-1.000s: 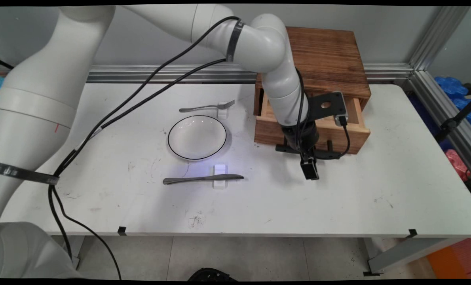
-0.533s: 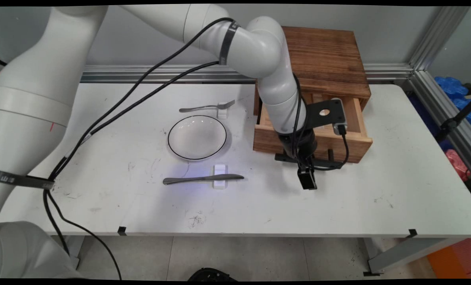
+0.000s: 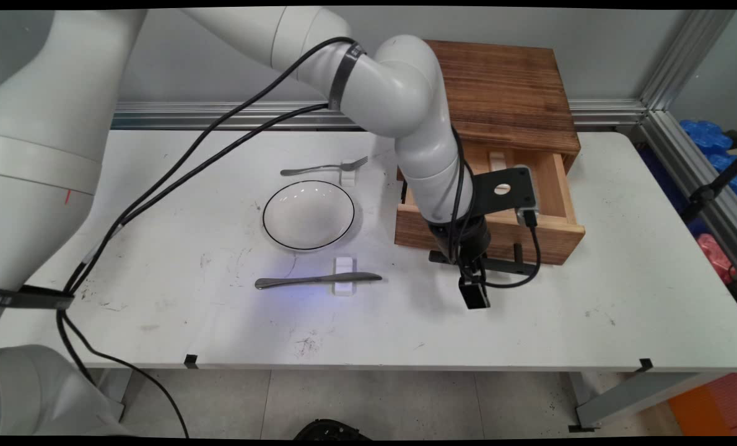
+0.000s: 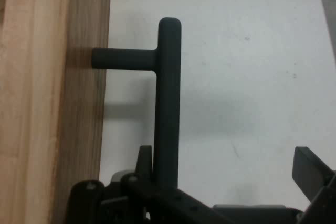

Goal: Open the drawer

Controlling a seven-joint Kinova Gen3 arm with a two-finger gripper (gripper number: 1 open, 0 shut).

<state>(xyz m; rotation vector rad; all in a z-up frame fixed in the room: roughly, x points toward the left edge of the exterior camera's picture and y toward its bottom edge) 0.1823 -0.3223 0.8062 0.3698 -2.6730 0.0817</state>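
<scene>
Already the light wooden drawer (image 3: pixel 554 235) stands partly out; the black two-finger gripper (image 4: pixel 226 161), spread wide, straddles its black bar handle (image 4: pixel 168 93), white black-rimmed plate (image 3: pixel 308 215) at nine o'clock.

Changes across 3 main-view pictures:

Drawer (image 3: pixel 554 186): sliding further out of the wooden box (image 3: pixel 505 93) toward the table's near side; its front panel is now sitting lower in the main view than in the 2 earlier pictures, and more of the pale interior is showing, including a small white piece at the back.

Drawer handle (image 3: pixel 498 265): travelling with the drawer front, nearer the table's near edge.

Gripper (image 3: pixel 475 296): moving the same way, toward the near side and slightly left.

Arm's elbow and wrist links: shifting left and lower; cables are swinging with them.
</scene>
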